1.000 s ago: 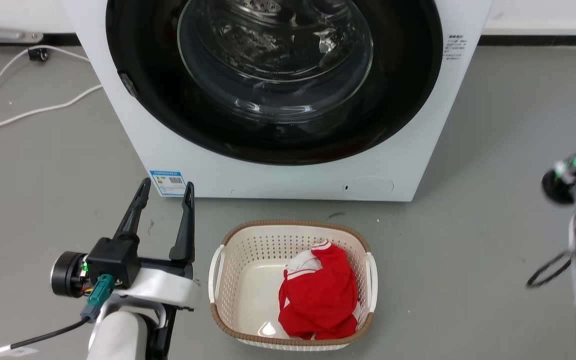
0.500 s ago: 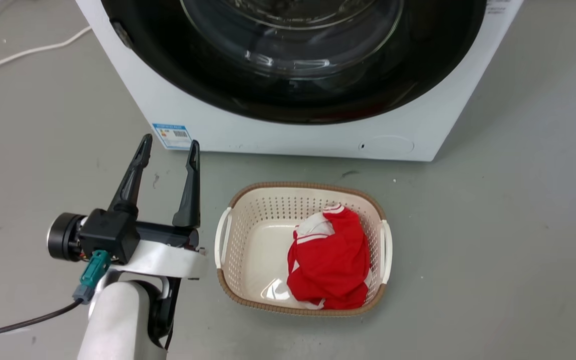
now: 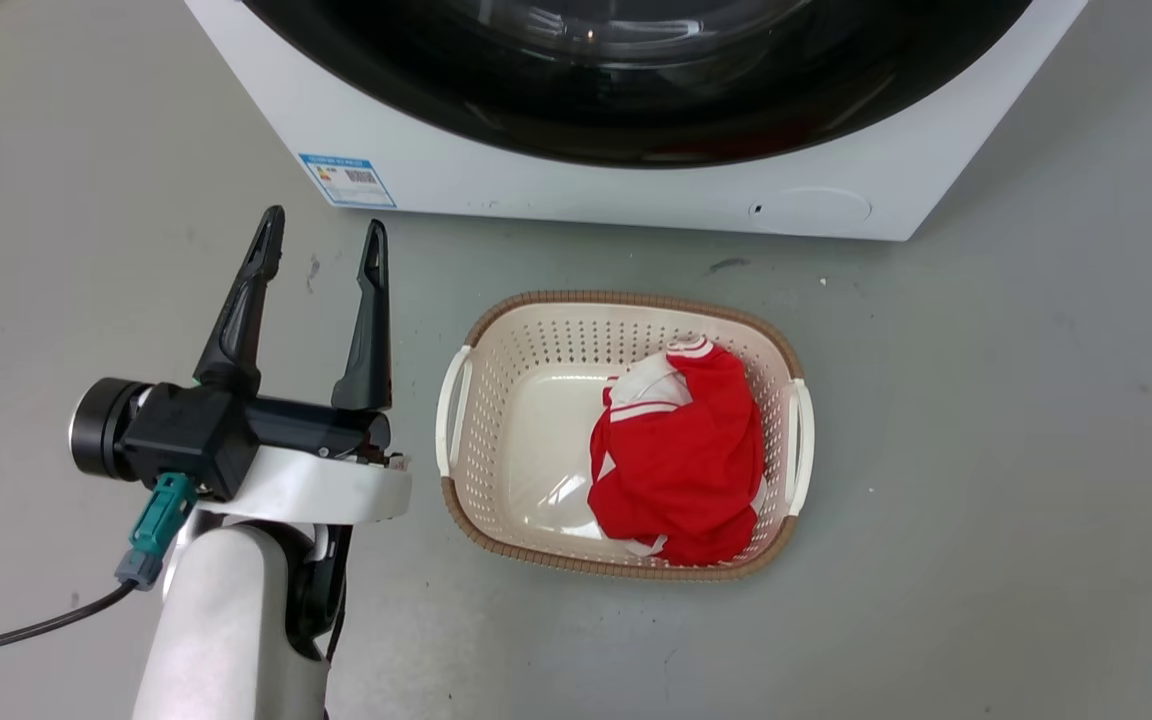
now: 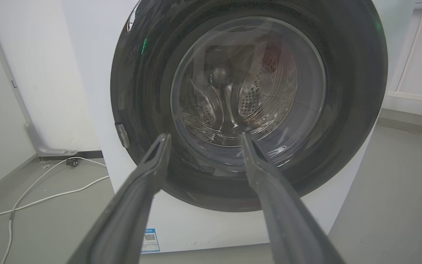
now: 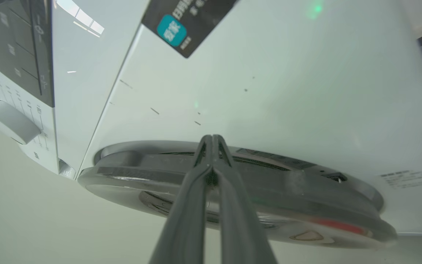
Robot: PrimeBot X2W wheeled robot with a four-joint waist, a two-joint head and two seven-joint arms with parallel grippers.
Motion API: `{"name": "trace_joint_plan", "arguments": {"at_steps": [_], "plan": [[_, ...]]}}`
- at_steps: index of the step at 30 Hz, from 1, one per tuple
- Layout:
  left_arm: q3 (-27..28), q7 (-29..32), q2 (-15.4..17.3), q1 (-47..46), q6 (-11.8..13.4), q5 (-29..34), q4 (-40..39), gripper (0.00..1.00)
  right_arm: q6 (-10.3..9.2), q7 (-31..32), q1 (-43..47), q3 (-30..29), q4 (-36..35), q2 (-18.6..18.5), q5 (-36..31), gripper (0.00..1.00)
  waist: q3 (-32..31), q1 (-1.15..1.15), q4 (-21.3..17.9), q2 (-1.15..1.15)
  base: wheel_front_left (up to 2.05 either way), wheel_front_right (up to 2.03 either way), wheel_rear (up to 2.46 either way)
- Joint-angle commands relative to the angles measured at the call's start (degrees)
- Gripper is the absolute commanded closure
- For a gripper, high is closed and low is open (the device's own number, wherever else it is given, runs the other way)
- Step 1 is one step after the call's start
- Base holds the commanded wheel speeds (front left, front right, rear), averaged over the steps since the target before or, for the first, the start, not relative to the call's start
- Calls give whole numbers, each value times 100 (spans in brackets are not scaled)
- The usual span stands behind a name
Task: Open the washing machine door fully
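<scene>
— Head view?
— Left claw [image 3: 324,225] spread above the floor, left of a basket [image 3: 626,297] holding red cloth [image 3: 681,470]. The door [image 3: 636,110] is at the top edge, on the white machine [image 3: 576,195].
— Left wrist?
— That claw [image 4: 204,136] is spread and points at the door [image 4: 343,91], which sits flat on the machine front.
— Right wrist?
— Right claw [image 5: 213,141] is pressed together, with its tips at the door's rim [image 5: 288,190]. Whether they touch, I cannot tell.

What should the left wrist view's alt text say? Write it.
The washing machine door, a glossy black disc with a clear glass centre, faces the camera between the left gripper's two spread fingers. A white cable trails over the grey floor at left.
</scene>
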Motion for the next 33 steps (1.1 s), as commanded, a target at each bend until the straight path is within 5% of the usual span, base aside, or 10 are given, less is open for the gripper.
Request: {"name": "trace_joint_plan", "arguments": {"at_steps": [1,14,33], "plan": [[2,-15,1,-117,-20,0,-28,0,-1,32,-124,50,89,47,-68,100,122,-1,36,0,0,0,0],[-31,-15,-13,-247,-29,-24,-100,0,-2,238,-237,119,307,122,-372,100,488,-1,117,0,0,0,0],[-62,-15,-40,-268,-41,-3,56,0,1,2103,-50,-69,227,294,-65,100,358,-1,56,0,0,0,0]]}}
